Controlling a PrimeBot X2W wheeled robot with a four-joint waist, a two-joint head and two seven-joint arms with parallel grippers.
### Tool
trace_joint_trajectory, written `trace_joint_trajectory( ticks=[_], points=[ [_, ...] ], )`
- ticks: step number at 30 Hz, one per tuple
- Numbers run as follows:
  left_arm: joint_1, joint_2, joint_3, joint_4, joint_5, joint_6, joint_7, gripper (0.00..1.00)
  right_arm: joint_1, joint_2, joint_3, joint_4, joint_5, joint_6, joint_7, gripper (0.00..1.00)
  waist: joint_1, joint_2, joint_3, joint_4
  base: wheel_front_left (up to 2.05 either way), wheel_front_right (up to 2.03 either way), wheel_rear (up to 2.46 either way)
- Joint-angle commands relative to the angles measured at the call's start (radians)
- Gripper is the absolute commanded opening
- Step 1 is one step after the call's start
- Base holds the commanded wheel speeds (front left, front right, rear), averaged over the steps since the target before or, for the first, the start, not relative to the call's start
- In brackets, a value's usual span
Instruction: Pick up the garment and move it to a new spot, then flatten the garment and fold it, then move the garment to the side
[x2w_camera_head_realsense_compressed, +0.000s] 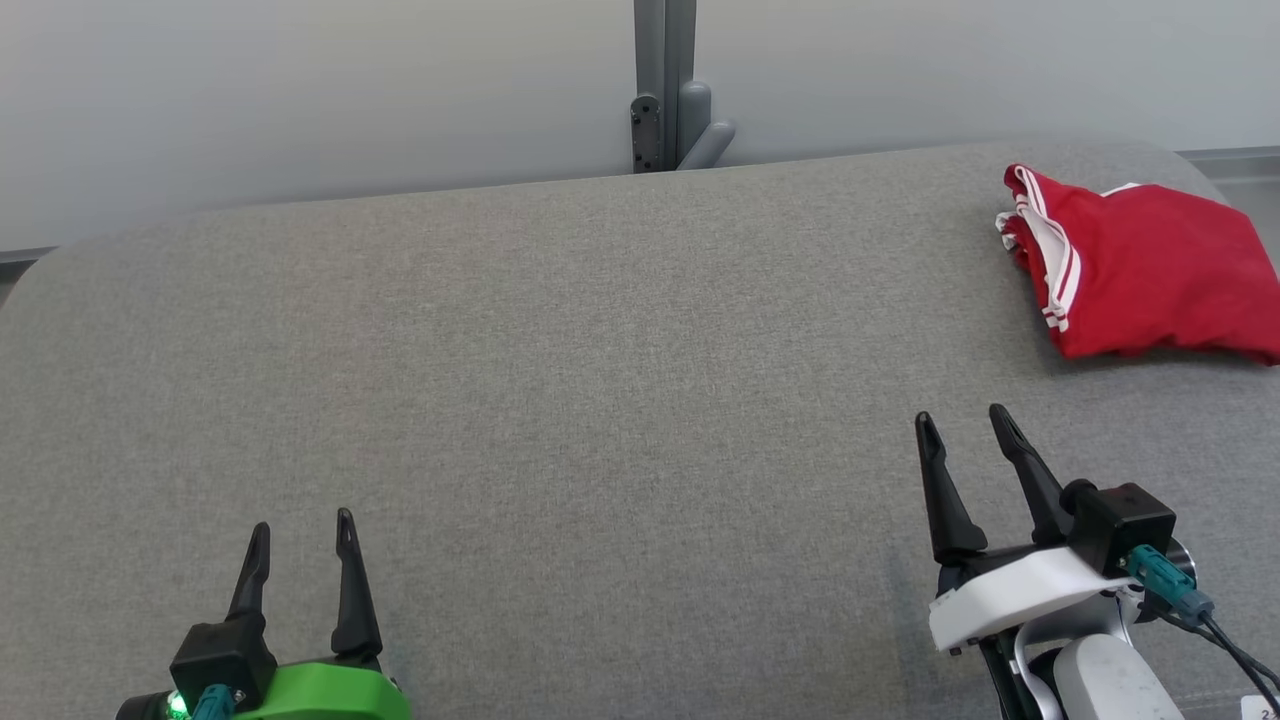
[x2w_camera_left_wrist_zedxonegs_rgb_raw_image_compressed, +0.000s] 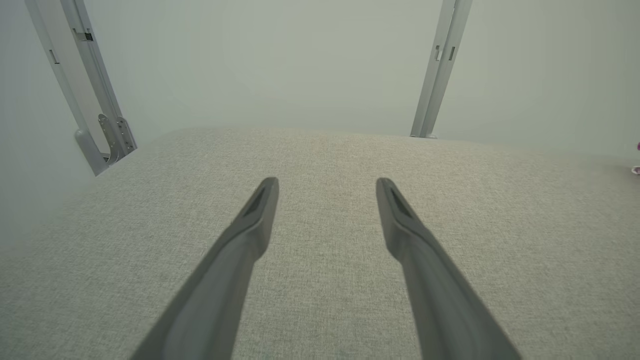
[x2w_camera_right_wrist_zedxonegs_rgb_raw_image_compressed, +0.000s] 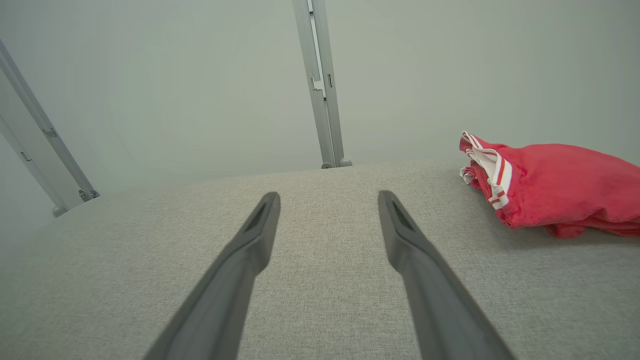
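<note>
Well apart, red garment (x2w_camera_head_realsense_compressed: 1150, 270) lies beyond right claw (x2w_camera_head_realsense_compressed: 960, 416), spread wide, empty; left claw (x2w_camera_head_realsense_compressed: 303, 520) likewise

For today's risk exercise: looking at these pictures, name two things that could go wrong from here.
1. The red garment lies near the table's right end; a careless nudge might push it off.
2. The open right gripper, close by, could snag its loose white-striped hem.

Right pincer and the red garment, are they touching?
Apart. In the head view, bare grey surface lies between the right pincer and the red garment; the right wrist view shows the same gap.
</note>
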Motion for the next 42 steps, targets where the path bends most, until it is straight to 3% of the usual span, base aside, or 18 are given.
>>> trace_joint_trajectory(
  ticks=[1,15,16,20,42],
  points=[
    [0.015,0.0,-0.002,0.001,0.006,0.003,0.0,1.0,0.012,-0.001,0.002,0.0,0.0,-0.002,-0.009,1.0,0.0,0.0065,-0.003,0.0,0.0,0.0,0.0],
    [0.031,-0.001,-0.007,-0.006,0.013,-0.007,0.0,1.0,0.023,-0.001,0.013,0.004,0.009,-0.002,-0.005,1.0,0.0,0.0065,-0.019,0.003,0.0,0.0,0.0],
    [0.017,-0.001,-0.006,0.002,0.007,-0.005,0.0,0.0,0.013,0.0,0.012,0.007,0.007,0.0,-0.003,0.0,0.0,0.0,-0.018,0.003,0.0,0.0,0.0],
    [0.017,-0.003,-0.004,0.035,-0.01,-0.007,0.007,0.0,0.032,0.002,0.013,0.033,0.025,0.0,0.0,0.0,0.0,0.0001,-0.019,0.003,0.0,0.0,0.0],
    [-0.017,-0.003,0.031,0.026,-0.39,-0.053,0.102,0.0,0.029,-0.022,-0.019,0.028,0.422,0.0,0.074,0.0,0.0,0.0011,-0.021,0.006,0.0,0.0,0.0]
  ],
)
